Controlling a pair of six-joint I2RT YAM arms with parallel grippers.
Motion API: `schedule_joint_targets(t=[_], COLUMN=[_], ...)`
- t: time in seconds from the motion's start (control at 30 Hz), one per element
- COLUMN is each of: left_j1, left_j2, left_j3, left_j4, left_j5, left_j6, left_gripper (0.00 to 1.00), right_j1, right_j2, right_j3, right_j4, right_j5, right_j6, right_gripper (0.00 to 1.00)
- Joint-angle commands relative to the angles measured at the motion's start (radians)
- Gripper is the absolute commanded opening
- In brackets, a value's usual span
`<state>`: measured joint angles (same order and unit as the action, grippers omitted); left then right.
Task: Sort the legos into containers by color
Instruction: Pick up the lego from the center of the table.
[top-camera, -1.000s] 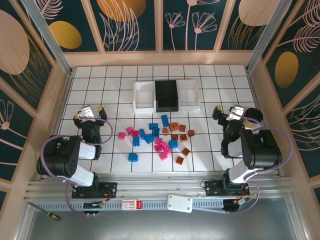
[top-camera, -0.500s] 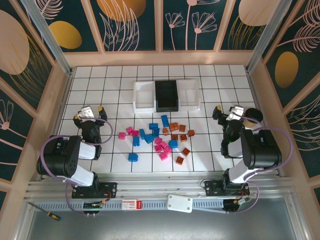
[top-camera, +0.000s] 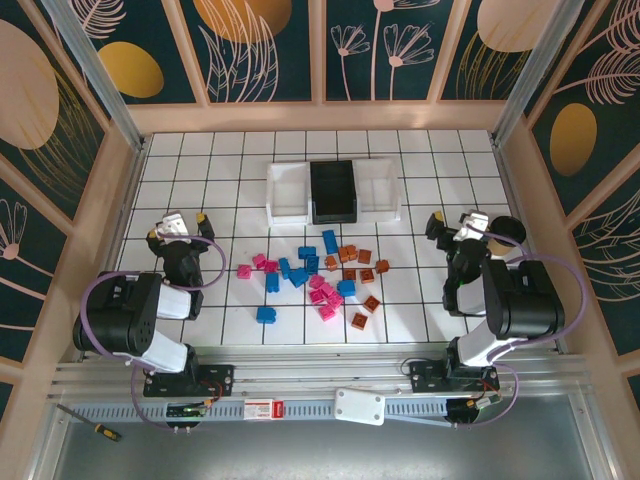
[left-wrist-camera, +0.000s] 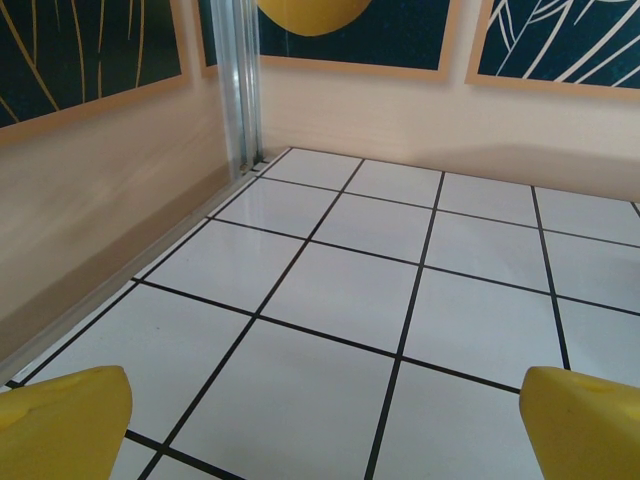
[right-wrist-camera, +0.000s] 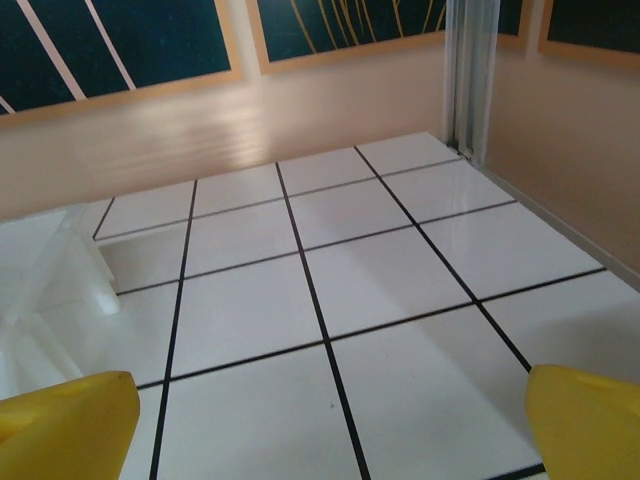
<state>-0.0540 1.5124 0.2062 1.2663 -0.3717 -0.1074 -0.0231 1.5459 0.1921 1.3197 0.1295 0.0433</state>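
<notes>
Your left gripper (top-camera: 178, 226) and right gripper (top-camera: 460, 222) both hang wide open and empty, flanking the small pink, blue and orange-brown plastic legos (top-camera: 315, 275) scattered between them, nearer you than the three rectangular open trays (top-camera: 270, 195); the pink strays (top-camera: 243, 271) lie closest to the left gripper

The red-and-white sticker (top-camera: 262, 408) is too small to read.

1 white container (right-wrist-camera: 45, 290) is blurred and cut by the left edge.
</notes>
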Motion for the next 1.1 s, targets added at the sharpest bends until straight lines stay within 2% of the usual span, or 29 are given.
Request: schedule_joint_targets(t=[0.0, 0.1, 0.2, 0.3, 0.33, 0.4, 0.43, 0.5, 0.53, 0.57, 0.63, 0.67, 0.7, 0.77, 0.87, 0.93, 1.07], left_j1=[0.004, 0.004, 0.004, 0.003, 0.003, 0.004, 0.004, 0.005, 0.005, 0.005, 0.005, 0.005, 0.005, 0.005, 0.005, 0.006, 0.005], left_j2=[-0.054, -0.126, -0.188, -0.283, -0.316, -0.369, -0.396, -0.453, -0.475, -0.505, -0.569, -0.605, -0.635, -0.687, -0.713, -0.701, -0.670], left_j3=[0.033, 0.096, 0.133, 0.133, 0.136, 0.169, 0.205, 0.294, 0.323, 0.306, 0.231, 0.184, 0.153, 0.121, 0.168, 0.210, 0.230], left_j4=[-0.044, -0.212, -0.318, -0.354, -0.367, -0.457, -0.564, -0.923, -1.082, -1.073, -0.939, -0.890, -0.862, -0.840, -0.956, -1.021, -1.059], left_j5=[0.038, -0.029, -0.031, -0.071, -0.107, -0.244, -0.329, -0.421, -0.446, -0.430, -0.376, -0.356, -0.336, -0.279, -0.185, -0.090, 0.084], left_j6=[0.011, -0.016, -0.019, -0.121, -0.179, -0.358, -0.536, -0.896, -1.068, -1.066, -0.990, -1.003, -1.007, -0.968, -0.937, -0.889, -0.857], left_gripper=[0.99, 0.99, 0.99, 0.99, 0.99, 0.99, 0.99, 0.99, 0.99, 0.99, 0.99, 0.99, 0.99, 0.99, 0.99, 0.99, 0.99], right_j1=[0.003, 0.003, 0.020, 0.083, 0.114, 0.159, 0.162, 0.143, 0.123, 0.106, 0.100, 0.106, 0.107, 0.120, 0.199, 0.288, 0.440], right_j2=[-0.110, -0.150, -0.202, -0.230, -0.227, -0.200, -0.186, -0.166, -0.153, -0.139, -0.132, -0.138, -0.146, -0.161, -0.189, -0.218, -0.278], right_j3=[0.061, 0.110, 0.169, 0.216, 0.246, 0.328, 0.380, 0.489, 0.535, 0.548, 0.508, 0.478, 0.455, 0.432, 0.433, 0.412, 0.346], right_j4=[-0.162, -0.296, -0.467, -0.566, -0.614, -0.757, -0.868, -1.138, -1.239, -1.232, -1.130, -1.094, -1.078, -1.081, -1.177, -1.224, -1.295], right_j5=[-0.002, 0.032, 0.114, 0.299, 0.415, 0.603, 0.620, 0.510, 0.422, 0.301, 0.116, 0.077, 0.054, -0.013, 0.011, 0.036, 0.066], right_j6=[0.007, 0.033, 0.101, 0.126, 0.145, 0.250, 0.356, 0.583, 0.634, 0.597, 0.546, 0.570, 0.593, 0.583, 0.538, 0.517, 0.502], right_gripper=[0.99, 0.99, 0.99, 0.99, 0.99, 0.99, 0.99, 0.99, 0.99, 0.99, 0.82, 0.83, 0.88, 0.91, 0.91, 0.91, 0.90])
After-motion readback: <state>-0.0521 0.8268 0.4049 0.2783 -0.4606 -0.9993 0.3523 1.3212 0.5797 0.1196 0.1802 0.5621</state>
